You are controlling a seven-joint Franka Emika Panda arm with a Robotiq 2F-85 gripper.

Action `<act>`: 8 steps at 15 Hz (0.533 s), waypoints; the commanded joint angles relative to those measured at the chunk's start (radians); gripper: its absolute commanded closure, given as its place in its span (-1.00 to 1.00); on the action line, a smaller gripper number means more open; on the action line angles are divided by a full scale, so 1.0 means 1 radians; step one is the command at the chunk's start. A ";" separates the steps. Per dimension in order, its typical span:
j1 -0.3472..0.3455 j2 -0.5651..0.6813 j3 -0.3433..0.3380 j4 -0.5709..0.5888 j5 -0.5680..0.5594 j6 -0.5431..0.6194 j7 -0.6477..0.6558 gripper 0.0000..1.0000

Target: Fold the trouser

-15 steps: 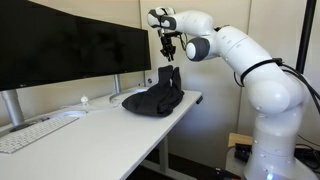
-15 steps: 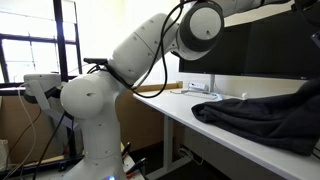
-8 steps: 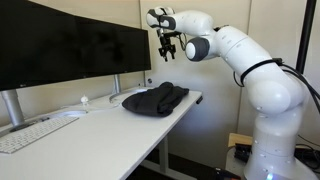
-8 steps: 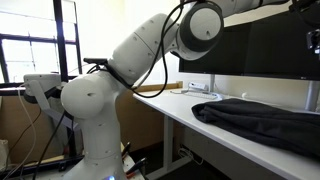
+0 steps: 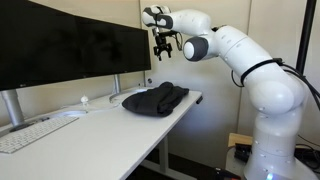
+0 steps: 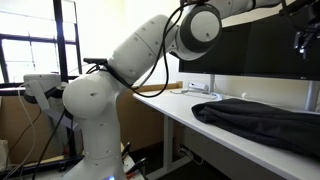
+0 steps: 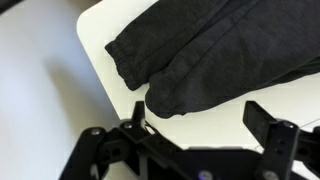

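Desk (image 5: 100, 125): white | trouser (image 5: 155, 99): folded heap, lying free | tool (image 5: 161, 53): wide, empty, above

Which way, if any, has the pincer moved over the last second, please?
Yes: the pincer has risen slightly and shifted toward the monitor, leaving the trouser below.

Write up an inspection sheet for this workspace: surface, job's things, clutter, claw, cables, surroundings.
Surface: white desk, carrying the trouser, keyboard and monitors.
Job's things: black trouser, bunched in a heap near the desk's corner.
Clutter: keyboard at the front; monitors along the back.
Claw: claw open and empty, above the trouser and apart from it.
Cables: black cable running along the arm.
Surroundings: window behind the robot's base.
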 commanded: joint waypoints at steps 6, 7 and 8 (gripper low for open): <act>0.117 -0.021 0.033 -0.014 0.037 0.007 0.236 -1.00; 0.133 -0.021 0.040 -0.009 0.044 0.015 0.273 -1.00; 0.149 -0.021 0.047 -0.004 0.051 0.025 0.305 -1.00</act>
